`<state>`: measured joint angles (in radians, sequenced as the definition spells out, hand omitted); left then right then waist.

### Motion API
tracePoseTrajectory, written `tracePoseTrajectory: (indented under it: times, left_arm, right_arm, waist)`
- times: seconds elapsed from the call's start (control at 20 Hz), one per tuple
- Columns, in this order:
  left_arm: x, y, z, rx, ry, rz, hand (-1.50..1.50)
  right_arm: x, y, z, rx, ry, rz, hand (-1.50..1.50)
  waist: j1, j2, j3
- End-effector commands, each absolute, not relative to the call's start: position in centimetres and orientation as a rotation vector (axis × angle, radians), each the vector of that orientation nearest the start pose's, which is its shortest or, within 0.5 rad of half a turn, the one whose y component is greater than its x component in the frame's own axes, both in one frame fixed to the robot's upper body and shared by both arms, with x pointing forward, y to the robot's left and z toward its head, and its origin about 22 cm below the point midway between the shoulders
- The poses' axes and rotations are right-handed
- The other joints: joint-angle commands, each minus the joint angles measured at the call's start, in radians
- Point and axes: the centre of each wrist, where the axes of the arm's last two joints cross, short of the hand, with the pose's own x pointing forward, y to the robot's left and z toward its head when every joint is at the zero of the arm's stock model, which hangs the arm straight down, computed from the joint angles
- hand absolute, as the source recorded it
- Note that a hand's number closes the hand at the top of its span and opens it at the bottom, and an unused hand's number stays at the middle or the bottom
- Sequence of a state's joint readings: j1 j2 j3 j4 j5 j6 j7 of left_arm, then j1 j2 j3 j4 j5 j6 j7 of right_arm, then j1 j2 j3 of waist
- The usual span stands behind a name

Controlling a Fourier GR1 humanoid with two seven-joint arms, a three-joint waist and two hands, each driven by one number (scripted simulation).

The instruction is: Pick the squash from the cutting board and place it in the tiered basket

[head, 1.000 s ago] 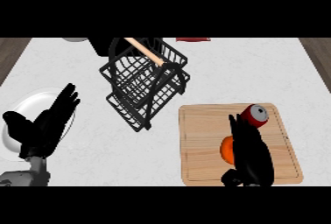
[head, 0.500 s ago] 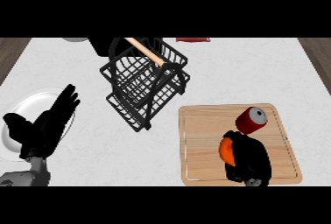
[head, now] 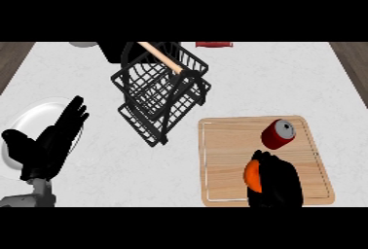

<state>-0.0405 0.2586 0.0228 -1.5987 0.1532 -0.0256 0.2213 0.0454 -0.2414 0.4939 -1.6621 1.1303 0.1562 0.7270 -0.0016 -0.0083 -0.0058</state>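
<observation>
An orange squash point(head: 251, 175) lies on the wooden cutting board point(head: 223, 146) at the lower right, mostly hidden under my right hand point(head: 277, 182), whose fingers curl over it. Only the squash's left side shows. The black wire tiered basket point(head: 161, 92) stands at the upper middle of the counter, with a wooden handle across its top. At the left edge my left hand point(head: 50, 143) rests open, fingers up, over a white plate.
A red can point(head: 278, 134) stands upright on the cutting board, just above my right hand. A white plate point(head: 36, 116) sits at the left edge. A dark red item point(head: 214, 44) and a dark object sit at the counter's far edge.
My right hand has drawn back toward the lower edge and curled down over the squash. The left hand and the basket have not moved.
</observation>
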Motion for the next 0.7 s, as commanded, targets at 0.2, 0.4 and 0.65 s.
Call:
tracePoseTrajectory:
  times: [0.2, 0.4, 0.65]
  left_arm:
    - [23.4, 30.5, 2.9, 0.09, -1.43, -0.083, 0.0]
    - [25.0, 31.6, 3.6, 0.106, -1.401, -0.08, 0.0]
    - [25.7, 29.7, 4.1, 0.107, -1.424, -0.052, 0.0]
  right_arm:
    - [12.8, -18.4, 1.4, -1.171, -0.686, 0.858, 1.5]
    - [12.5, -17.9, 3.6, -1.316, -0.919, 0.721, 1.5]
    - [12.0, -16.5, 9.5, -1.299, -1.324, 0.442, 1.5]
  waist:
    - [-0.013, 0.002, 0.005]
    - [-0.021, 0.003, 0.005]
    - [-0.032, -0.004, 0.006]
